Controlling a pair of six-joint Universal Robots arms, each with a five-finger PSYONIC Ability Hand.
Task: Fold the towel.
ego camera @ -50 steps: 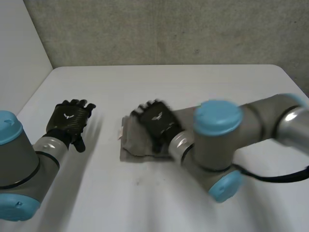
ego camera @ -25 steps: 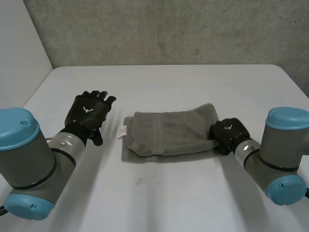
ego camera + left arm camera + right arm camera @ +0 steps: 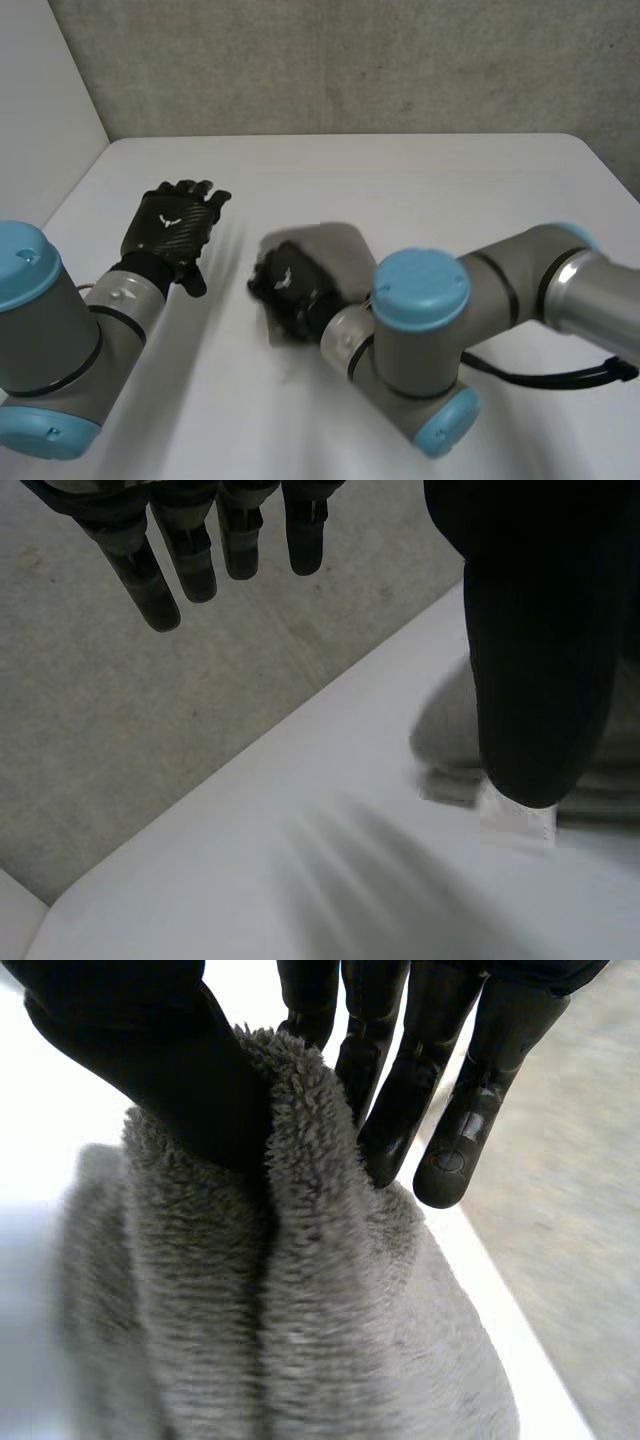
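Right, it looks like we're in the middle of the fold itself. The right hand (image 3: pixel 288 288) sits just left of centre in the head view, low over the white table (image 3: pixel 400 170), and it has the grey towel (image 3: pixel 338 248) firmly in its grasp. The right wrist view settles that: the thumb (image 3: pixel 150 1060) presses one face of a bunched fold and the fingers (image 3: pixel 400 1110) curl down against the other, so the pile is pinched between them. The rest of the towel hangs and heaps below the palm.

The right arm (image 3: pixel 500 290) reaches in from the right edge of the frame and crosses well past the middle, elbow bent low toward the bottom of the frame. By my reading, one end has been taken over toward the other end.

The left hand (image 3: pixel 170 230) waits at centre-left, apart from the cloth, fingers straight and relaxed, holding nothing. Its wrist view shows the towel's near edge and a white label (image 3: pixel 515 822) just beyond the thumb.

What the next move needs, I'd say, is to lay the held end squarely on the far one, edges matched, then let go cleanly without dragging the layer underneath.
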